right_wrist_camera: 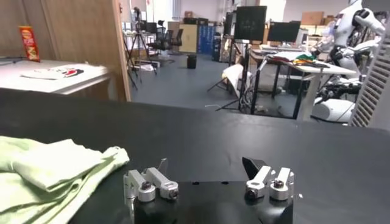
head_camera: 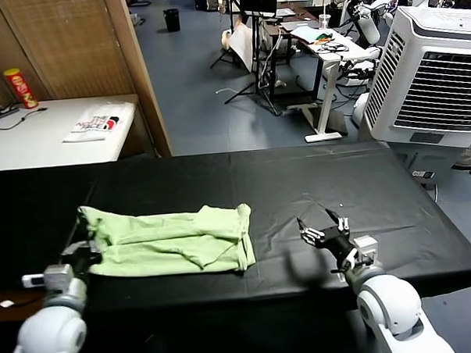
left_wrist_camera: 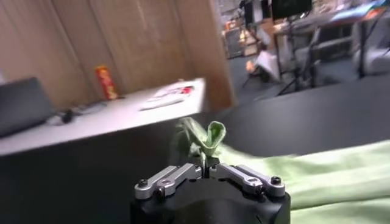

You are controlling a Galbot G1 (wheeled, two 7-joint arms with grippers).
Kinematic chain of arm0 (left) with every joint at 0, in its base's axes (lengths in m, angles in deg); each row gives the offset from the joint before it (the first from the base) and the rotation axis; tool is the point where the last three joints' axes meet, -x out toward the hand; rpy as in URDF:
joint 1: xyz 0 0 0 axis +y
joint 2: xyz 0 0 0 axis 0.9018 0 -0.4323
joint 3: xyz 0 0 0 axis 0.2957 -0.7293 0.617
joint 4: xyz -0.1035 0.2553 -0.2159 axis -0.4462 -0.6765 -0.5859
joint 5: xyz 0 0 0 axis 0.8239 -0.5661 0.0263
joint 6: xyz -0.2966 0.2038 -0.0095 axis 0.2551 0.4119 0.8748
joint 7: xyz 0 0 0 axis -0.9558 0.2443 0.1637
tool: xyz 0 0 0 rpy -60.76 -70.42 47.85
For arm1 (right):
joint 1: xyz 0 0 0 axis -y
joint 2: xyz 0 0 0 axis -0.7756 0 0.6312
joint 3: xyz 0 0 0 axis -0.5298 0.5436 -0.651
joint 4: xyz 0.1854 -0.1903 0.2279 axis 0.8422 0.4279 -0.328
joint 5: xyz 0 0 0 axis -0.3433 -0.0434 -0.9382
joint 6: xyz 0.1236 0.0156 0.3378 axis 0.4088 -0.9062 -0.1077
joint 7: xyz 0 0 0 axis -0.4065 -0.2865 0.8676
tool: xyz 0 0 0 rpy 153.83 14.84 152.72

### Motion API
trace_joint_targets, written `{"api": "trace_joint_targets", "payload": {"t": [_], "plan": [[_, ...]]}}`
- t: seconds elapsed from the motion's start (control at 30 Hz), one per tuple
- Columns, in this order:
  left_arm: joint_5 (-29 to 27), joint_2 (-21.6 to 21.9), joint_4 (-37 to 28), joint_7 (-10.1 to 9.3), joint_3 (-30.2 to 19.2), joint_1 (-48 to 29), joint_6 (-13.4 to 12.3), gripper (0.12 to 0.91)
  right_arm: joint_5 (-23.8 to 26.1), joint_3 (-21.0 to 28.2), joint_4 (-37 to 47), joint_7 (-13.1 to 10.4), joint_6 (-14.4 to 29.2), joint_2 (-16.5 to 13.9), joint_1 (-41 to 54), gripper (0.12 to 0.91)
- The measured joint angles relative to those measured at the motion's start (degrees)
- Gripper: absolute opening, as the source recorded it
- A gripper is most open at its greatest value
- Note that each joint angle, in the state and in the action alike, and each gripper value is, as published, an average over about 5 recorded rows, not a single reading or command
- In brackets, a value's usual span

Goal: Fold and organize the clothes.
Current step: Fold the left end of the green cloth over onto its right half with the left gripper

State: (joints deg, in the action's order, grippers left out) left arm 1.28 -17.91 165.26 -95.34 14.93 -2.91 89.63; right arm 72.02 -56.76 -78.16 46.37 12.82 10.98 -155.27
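Observation:
The pale green shirt (head_camera: 172,240) lies partly folded on the black table cover (head_camera: 298,185), left of centre. My left gripper (head_camera: 85,236) is at the shirt's left end, shut on a pinch of the green cloth. In the left wrist view that gripper (left_wrist_camera: 206,163) holds a raised fold of shirt (left_wrist_camera: 207,137), and the rest of the cloth (left_wrist_camera: 317,173) trails away flat. My right gripper (head_camera: 318,222) hovers open over bare cover to the right of the shirt. From the right wrist, the gripper (right_wrist_camera: 207,170) stands wide apart with nothing between its fingers, the shirt's edge (right_wrist_camera: 55,173) beside it.
A white side table (head_camera: 54,133) with a red can (head_camera: 20,88) stands at the back left, beside a wooden partition (head_camera: 89,42). A large white fan unit (head_camera: 430,70) is at the back right. Bare black cover spreads right of the shirt.

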Motion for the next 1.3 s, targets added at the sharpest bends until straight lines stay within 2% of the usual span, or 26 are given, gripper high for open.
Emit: {"api": "trace_joint_targets", "payload": {"t": [0.17,0.33,0.6,0.83,0.97,1.07,1.3], "plan": [[8.1,-6.0,4.0,-3.82,-9.0,-2.2,3.2,0.145,0.8,-2.0,-0.4,0.0,0.0,0.8,-1.8,0.798],[11.8,-12.6,4.0,-4.62,-17.1,-5.3,3.7,0.145,2.0,-3.2,-0.5,-0.1,0.0,1.7,-3.0,0.798],[12.8,-19.1,1.4,-4.95,-25.1,-10.7,4.1,0.145,3.2,-3.2,-0.4,-0.1,-0.1,3.3,-3.5,0.798],[10.4,-21.4,-0.9,-4.19,-27.0,-12.2,3.5,0.145,3.3,-2.3,0.0,0.0,-0.1,3.7,-3.0,0.798],[7.4,-22.4,-2.7,-3.05,-27.1,-11.8,2.5,0.163,3.2,-1.4,0.0,1.2,0.4,3.3,-2.7,0.798],[5.7,-23.3,-4.0,-2.31,-27.2,-11.6,1.7,0.274,2.9,-0.5,0.2,2.8,1.3,2.8,-2.3,0.798],[7.4,-26.1,-3.9,-0.61,-26.3,-11.5,-0.7,0.656,-0.9,4.0,1.3,6.0,2.9,1.3,0.5,0.798]]}}
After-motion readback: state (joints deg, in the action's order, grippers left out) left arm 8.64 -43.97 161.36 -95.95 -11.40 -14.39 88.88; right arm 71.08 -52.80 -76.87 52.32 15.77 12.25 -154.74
